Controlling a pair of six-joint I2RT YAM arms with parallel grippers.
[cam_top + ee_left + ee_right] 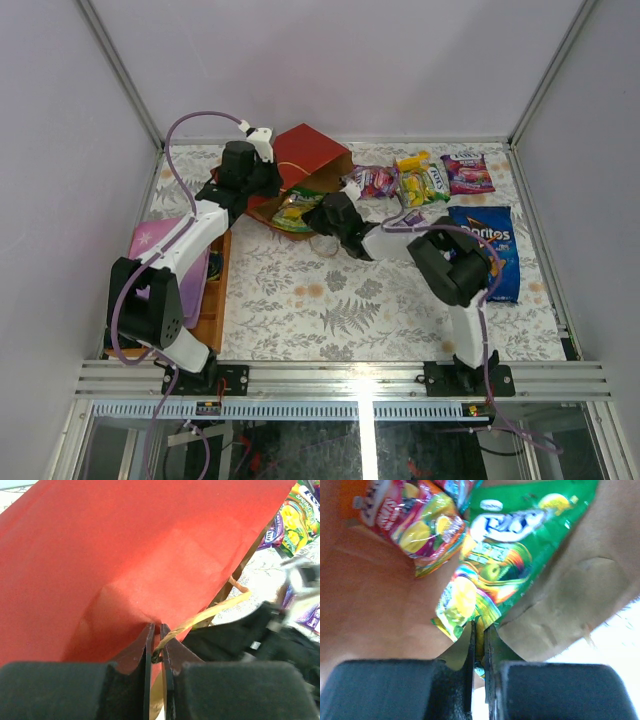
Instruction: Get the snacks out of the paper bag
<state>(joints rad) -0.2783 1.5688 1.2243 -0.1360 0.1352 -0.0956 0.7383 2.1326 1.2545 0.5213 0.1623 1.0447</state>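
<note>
Fingers of the right gripper stand together, clamped on the lower corner of a green glossy plastic packet printed with fruit, low in the middle of the right wrist view. Behind it, toward the upper left, an orange-and-pink glossy packet lies on the brown kraft inside; whether a teal sliver at the top edge is a third we cannot tell. Our left gripper is likewise closed, pinching the rim of the large red paper carrier bag where a tan twisted cord handle runs into the gap. We judge the job past halfway: in the top view a big blue Doritos bag lies at centre right, and beyond it a purple packet, a yellow-green packet and a purple-and-pink crinkled packet lie toward the upper right, all outside the bag at upper centre. At least two are inside. Only the right wrist view shows the second inner packet and the grip; only the top view counts those out.
</note>
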